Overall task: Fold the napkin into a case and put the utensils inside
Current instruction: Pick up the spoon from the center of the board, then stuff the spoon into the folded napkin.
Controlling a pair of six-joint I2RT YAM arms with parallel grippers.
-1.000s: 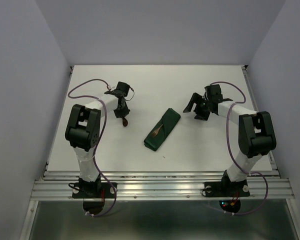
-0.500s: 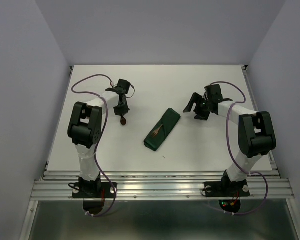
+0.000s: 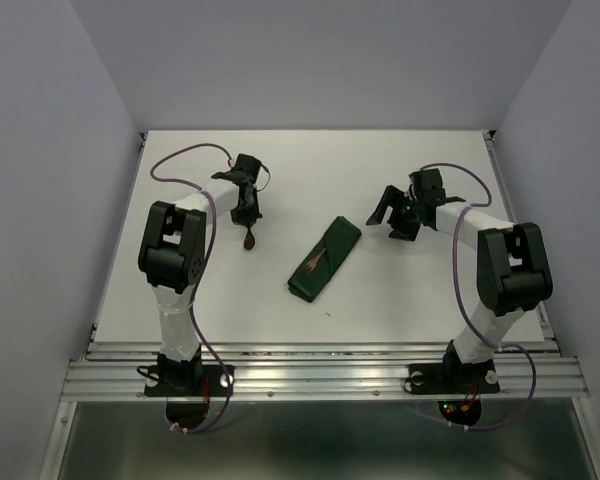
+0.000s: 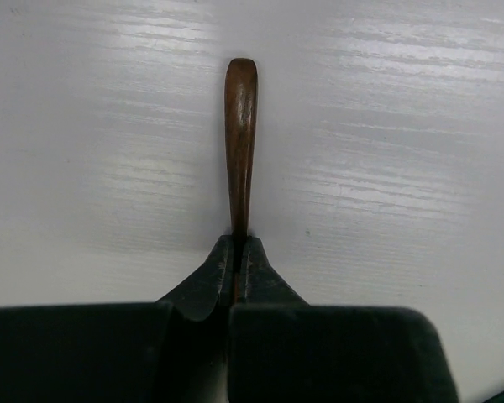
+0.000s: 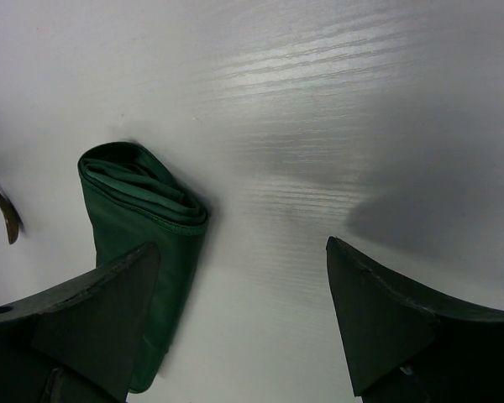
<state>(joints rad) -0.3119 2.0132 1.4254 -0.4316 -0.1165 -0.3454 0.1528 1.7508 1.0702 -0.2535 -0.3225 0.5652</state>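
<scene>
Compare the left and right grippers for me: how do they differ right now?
The left gripper is shut on the spoon; the right gripper is open and holds nothing. The left sits left of the folded napkin, apart from it; the right hovers beside the napkin's far end. Both are black.

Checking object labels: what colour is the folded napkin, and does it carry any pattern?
The napkin is plain dark green, with no pattern; it shows best in the right wrist view.
</scene>
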